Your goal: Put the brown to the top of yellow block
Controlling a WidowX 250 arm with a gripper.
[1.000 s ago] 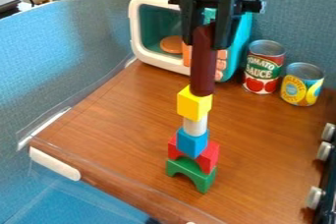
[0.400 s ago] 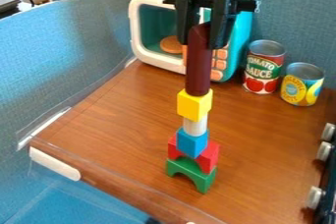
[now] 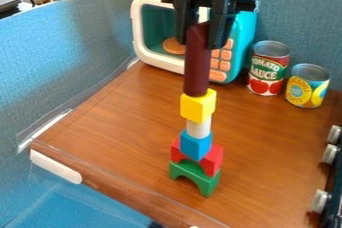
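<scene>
- Brown wooden counter (image 3: 127, 122): it lies under the blocks and cans, with a blue partition (image 3: 73, 57) along its left side in the view.
- Teal and white toy microwave (image 3: 244, 47): it stands at the back, behind the gripper, its orange buttons facing forward; a round orange piece (image 3: 174, 46) sits inside.
- Gripper (image 3: 199, 44): it hangs from the top edge of the view, pointing down above the tower, with its two fingers closed in on the upper end of the brown cylinder, one to either side.
- Brown cylinder (image 3: 197, 67): nearly upright, its lower end at the back left part of the yellow block's top in the view; whether they touch, I cannot tell.
- Tomato can (image 3: 267, 69): upright, right of the microwave.
- Yellow-labelled can (image 3: 307, 87): shorter, just beside the tomato can.
- Tower below the cylinder: green arch (image 3: 208, 183) at the bottom, then red block (image 3: 212, 159), blue block (image 3: 196, 145), white cylinder (image 3: 198, 127) and yellow block (image 3: 198, 106) on top.
</scene>
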